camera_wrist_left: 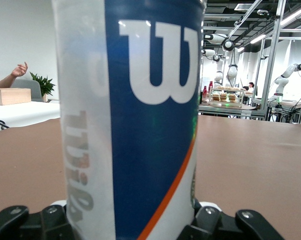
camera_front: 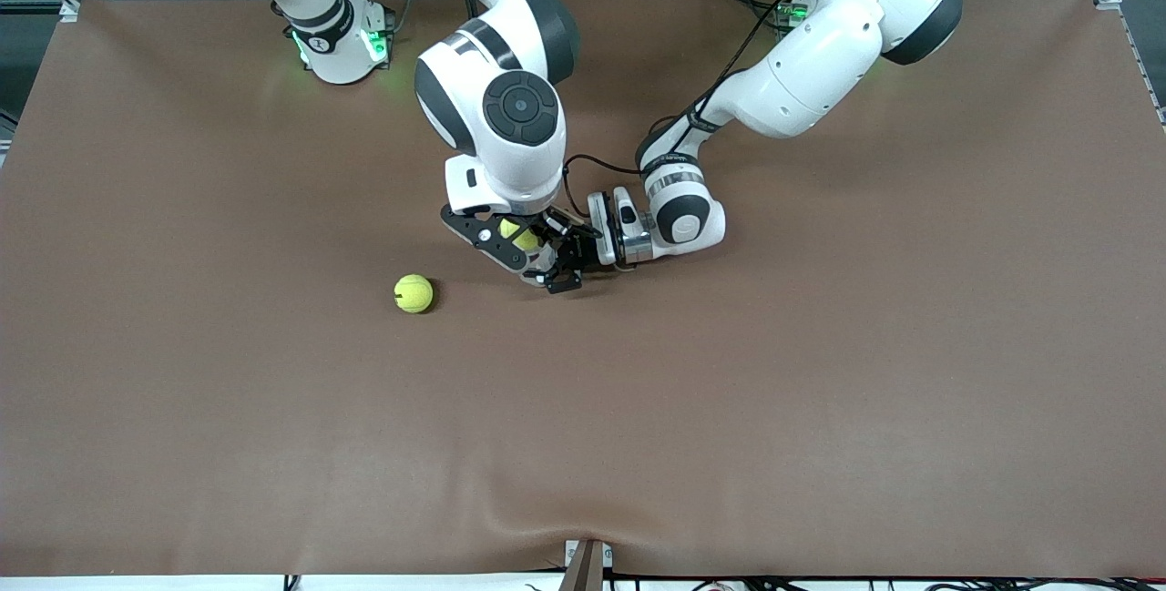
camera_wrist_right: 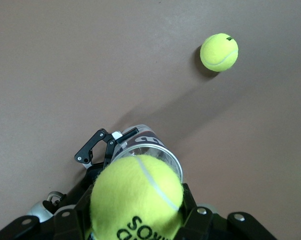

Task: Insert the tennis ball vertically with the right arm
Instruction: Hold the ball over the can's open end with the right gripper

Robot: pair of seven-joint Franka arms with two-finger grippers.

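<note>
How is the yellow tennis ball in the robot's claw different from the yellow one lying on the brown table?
The gripped tennis ball is held in the right gripper, up over the clear tube; the loose tennis ball rests alone on the table, untouched and nearer the front camera. Both are fuzzy yellow with pale seams.

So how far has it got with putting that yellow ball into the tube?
Done: the left gripper holds the clear blue-labelled ball can upright. In hand: the right gripper grips a yellow tennis ball above the can's mouth. Left: lowering and releasing it. A second yellow ball lies on the brown table.
</note>
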